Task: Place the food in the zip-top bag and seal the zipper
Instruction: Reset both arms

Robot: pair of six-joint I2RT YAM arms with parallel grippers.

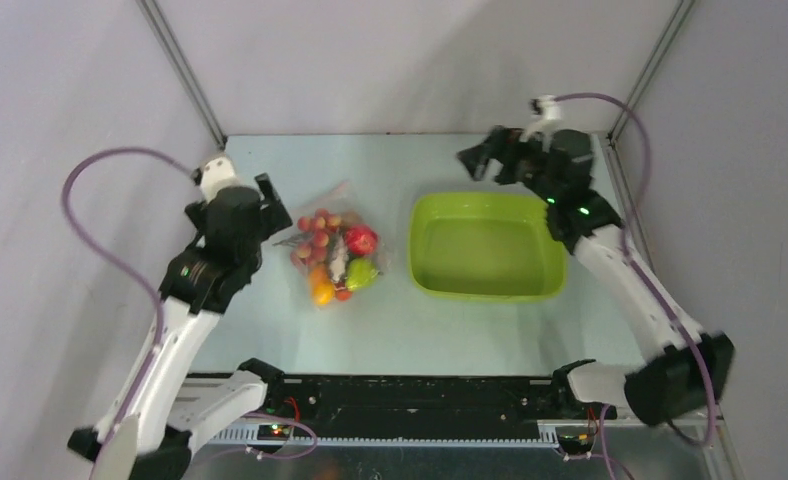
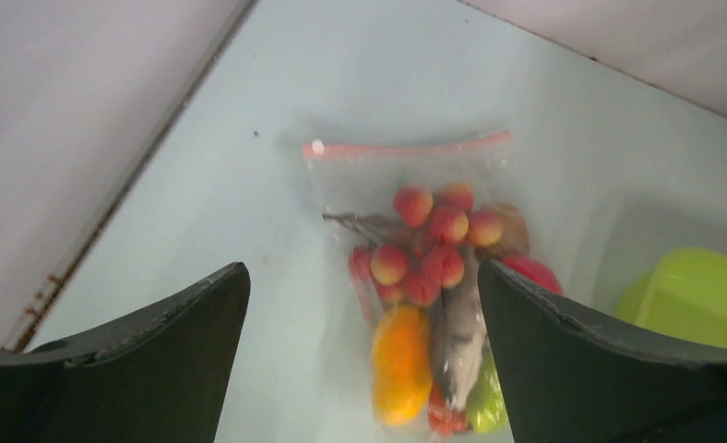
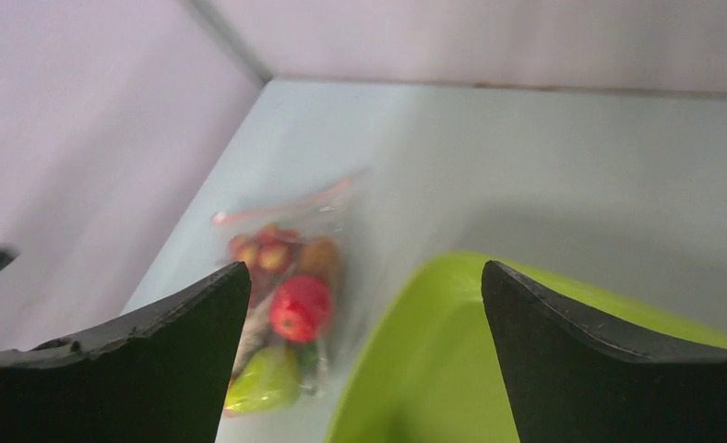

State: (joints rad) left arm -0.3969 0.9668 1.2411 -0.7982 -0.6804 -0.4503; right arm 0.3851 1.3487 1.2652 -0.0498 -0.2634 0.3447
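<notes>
— From above?
— The zip-top bag [image 1: 332,258] lies left of the worktop's [image 1: 400,335] centre, the food [image 1: 360,240] inside; a lime-green tub [image 1: 422,250] sits just right of it.
— Left wrist?
— Left gripper [image 2: 362,268] spread wide, holding nothing. The zipper [image 2: 406,146] looks closed, though it's blurred.
— Right wrist?
— Right gripper [image 3: 364,268] spread wide too, empty, by the tub's far edge.

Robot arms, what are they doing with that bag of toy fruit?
The toy fruit and vegetables are inside the clear bag, which lies flat on the table beside a green tub. Its pink zipper strip looks straight and pressed shut. Neither arm touches it: the left claw hangs open just left of the bag, and the right claw is open near the tub's far edge.
</notes>
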